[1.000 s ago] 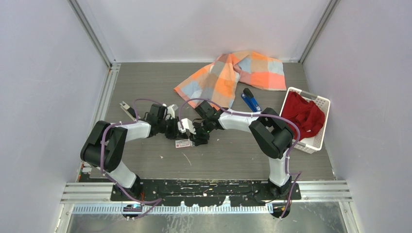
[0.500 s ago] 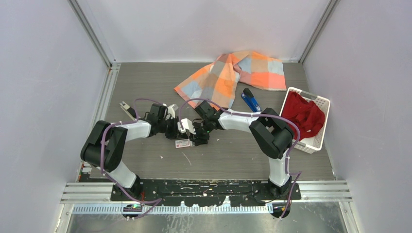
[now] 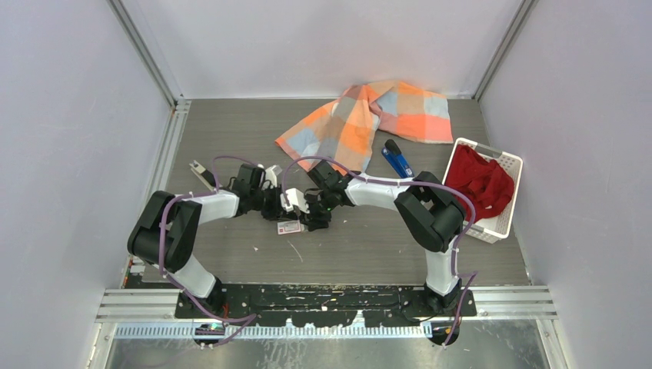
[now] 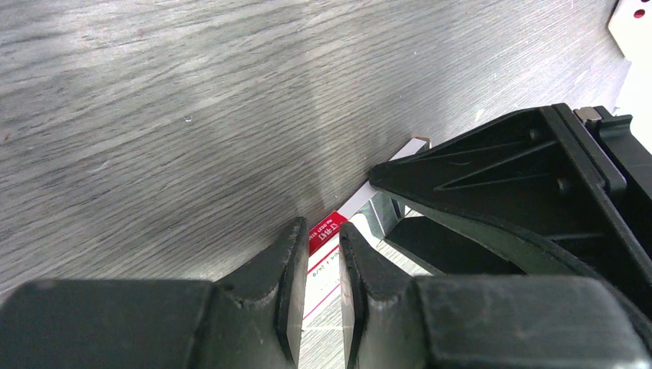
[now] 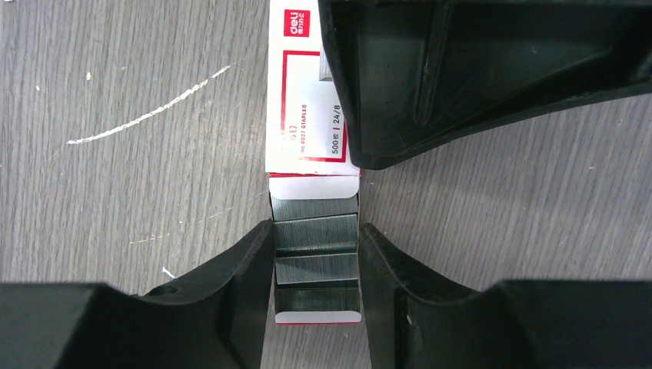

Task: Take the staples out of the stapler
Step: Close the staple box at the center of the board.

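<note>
Right gripper (image 5: 315, 231) is clamped across the slid-out tray (image 5: 317, 316), which is packed with staples (image 5: 315, 211). Left gripper (image 4: 323, 240) is pinching the edge of the box (image 5: 304, 115). Stapler (image 3: 397, 161) is well apart from both, lying on the table (image 3: 231, 131) far right of them, just beside the cloth (image 3: 361, 119).

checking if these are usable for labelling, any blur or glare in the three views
Top external: evenly lit and sharp, no glare. Left wrist: the left pincer fills the foreground, dark and soft, with a pale sheen on the table. Right wrist: sharp, the print on the staple box is readable; the right pincer is dark with little detail.
</note>
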Tool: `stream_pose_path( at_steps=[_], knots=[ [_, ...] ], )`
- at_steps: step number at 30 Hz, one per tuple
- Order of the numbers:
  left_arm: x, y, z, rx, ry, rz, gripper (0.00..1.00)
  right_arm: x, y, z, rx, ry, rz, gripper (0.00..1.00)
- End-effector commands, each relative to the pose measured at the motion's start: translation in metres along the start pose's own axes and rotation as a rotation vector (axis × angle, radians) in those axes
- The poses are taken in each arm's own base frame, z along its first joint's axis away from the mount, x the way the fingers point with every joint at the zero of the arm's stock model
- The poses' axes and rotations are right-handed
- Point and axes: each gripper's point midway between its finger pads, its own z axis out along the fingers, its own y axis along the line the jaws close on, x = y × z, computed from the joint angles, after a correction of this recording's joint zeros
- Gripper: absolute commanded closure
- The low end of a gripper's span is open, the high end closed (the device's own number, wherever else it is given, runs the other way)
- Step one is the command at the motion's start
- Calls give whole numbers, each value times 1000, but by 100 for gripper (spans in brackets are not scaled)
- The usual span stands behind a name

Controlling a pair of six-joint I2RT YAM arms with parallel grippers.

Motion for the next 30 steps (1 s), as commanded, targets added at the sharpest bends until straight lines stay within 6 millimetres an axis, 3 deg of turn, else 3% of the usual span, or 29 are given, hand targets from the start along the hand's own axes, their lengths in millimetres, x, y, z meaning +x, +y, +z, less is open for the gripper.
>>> stream_pose_path(
  at_steps=[1, 7, 14, 19, 25, 30],
  knots=[
    [8, 12, 0, -62, 31, -11, 76, 27, -4, -1, 46, 111, -11, 58],
    [-12, 1, -10, -77, -39, -21, 64, 30, 2, -1, 13, 116, -23, 58],
    [-35, -13, -42, -126, -173, 8, 56, 30, 5, 0, -2, 115, -29, 58],
    [-25, -6, -56, -175, -195, 7, 58, 30, 5, -1, -1, 113, -26, 58],
    [1, 7, -69, -217, -198, -35, 64, 30, 3, -1, 8, 115, -22, 58],
    [12, 16, -68, -241, -187, -62, 69, 30, 3, 0, 11, 116, -19, 58]
  ],
)
